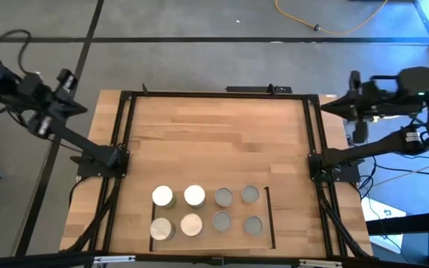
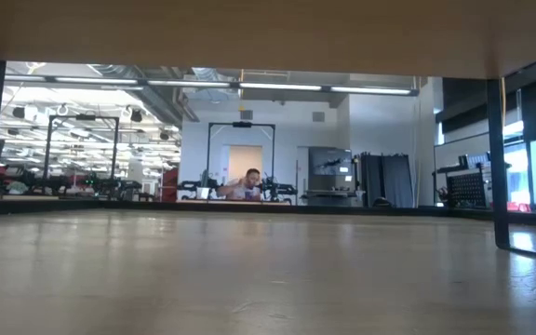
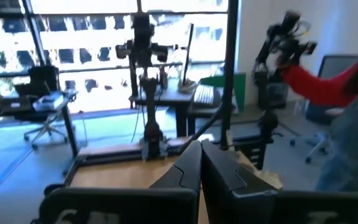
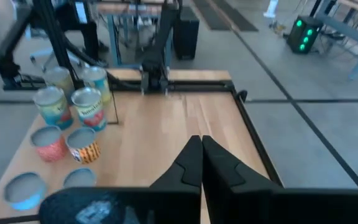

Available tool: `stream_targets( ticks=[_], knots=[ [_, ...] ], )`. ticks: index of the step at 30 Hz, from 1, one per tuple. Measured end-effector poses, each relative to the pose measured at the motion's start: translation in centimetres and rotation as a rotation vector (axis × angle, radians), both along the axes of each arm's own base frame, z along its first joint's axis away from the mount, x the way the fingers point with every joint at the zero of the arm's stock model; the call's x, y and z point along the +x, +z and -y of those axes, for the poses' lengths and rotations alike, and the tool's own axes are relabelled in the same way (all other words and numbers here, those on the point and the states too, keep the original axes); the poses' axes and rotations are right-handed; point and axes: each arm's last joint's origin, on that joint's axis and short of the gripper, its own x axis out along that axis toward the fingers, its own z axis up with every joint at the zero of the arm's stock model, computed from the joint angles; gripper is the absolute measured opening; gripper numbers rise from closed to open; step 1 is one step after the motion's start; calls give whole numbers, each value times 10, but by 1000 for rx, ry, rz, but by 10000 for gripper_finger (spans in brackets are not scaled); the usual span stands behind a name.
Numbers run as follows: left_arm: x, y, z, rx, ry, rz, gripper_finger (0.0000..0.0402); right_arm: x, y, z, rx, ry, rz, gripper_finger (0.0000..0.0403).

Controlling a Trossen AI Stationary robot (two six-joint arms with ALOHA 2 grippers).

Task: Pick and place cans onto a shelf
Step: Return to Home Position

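Left gripper (image 3: pixel 201 167) and right gripper (image 4: pixel 202 158): both clenched, empty, off the table's (image 1: pixel 214 141) far corners; eight cans (image 1: pixel 194 196) in two rows on shelf (image 1: pixel 262 237).

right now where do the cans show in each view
High: cans bottom centre, two rows of four on the shelf.
Low: not in it.
Left wrist: not in it.
Right wrist: cans clustered by the tabletop's edge.
Shared landmark: the wooden tabletop.

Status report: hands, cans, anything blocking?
Left hand shut, empty, left of table. Right hand shut, empty, right of it. Eight cans on shelf. Nothing blocking.
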Motion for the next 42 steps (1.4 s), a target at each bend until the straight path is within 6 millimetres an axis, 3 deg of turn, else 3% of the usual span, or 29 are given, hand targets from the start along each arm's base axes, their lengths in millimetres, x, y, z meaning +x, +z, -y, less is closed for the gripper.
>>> stream_targets(
  ticks=[6,15,22,42],
  knots=[
    [-36,-8,-14,-36,-15,92,0,-33,1,-1,39,-10,77,3],
    [-62,-24,-23,-31,-47,87,0,-71,-13,-3,69,-16,127,3],
    [-72,-33,-27,-35,-44,100,0,-89,-34,-4,91,-22,173,3],
    [-94,-92,-37,-57,-30,157,0,-136,-101,-5,180,-34,374,3]
  ],
)
